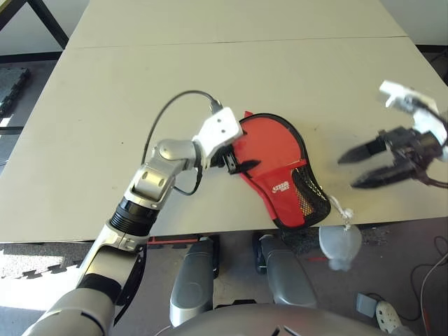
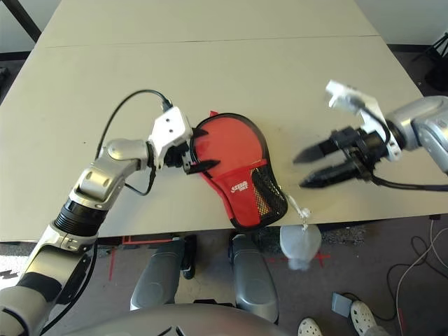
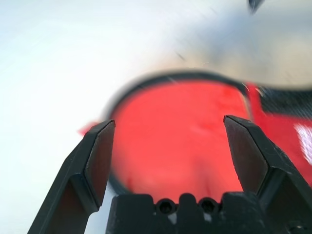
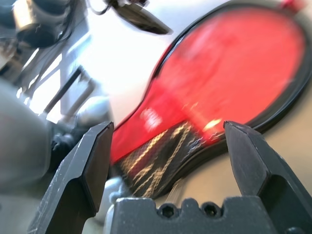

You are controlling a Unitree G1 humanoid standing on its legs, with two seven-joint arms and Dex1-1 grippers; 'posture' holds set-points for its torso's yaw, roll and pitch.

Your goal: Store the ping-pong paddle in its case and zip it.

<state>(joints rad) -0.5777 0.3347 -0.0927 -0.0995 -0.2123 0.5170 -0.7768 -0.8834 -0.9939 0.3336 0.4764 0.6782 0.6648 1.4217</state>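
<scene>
Left forearm (image 1: 133, 217) nearest me, both sets of jaws wide over the table (image 1: 168, 84)

I have the case (image 1: 269, 147) lying red side up by the table's near edge, its round end away from me and its narrower end close to that edge. The white logo (image 1: 280, 187) and the mesh (image 1: 308, 192) are on the narrower part. Whether the paddle is inside, I can't tell. A white cord (image 1: 341, 208) runs off to the right, with the grey charm (image 1: 340, 243) hanging past the edge.

My left gripper (image 2: 212, 148) is spread wide over the left side of the round end — touching or not, I can't tell. My right gripper (image 2: 297, 173) is wide too, apart from the case on its right, and empty. Down on the floor (image 2: 350, 280), a small box (image 2: 341, 304) sits beside a white clog (image 2: 363, 318) — cables (image 2: 397, 280) loop nearby.
</scene>
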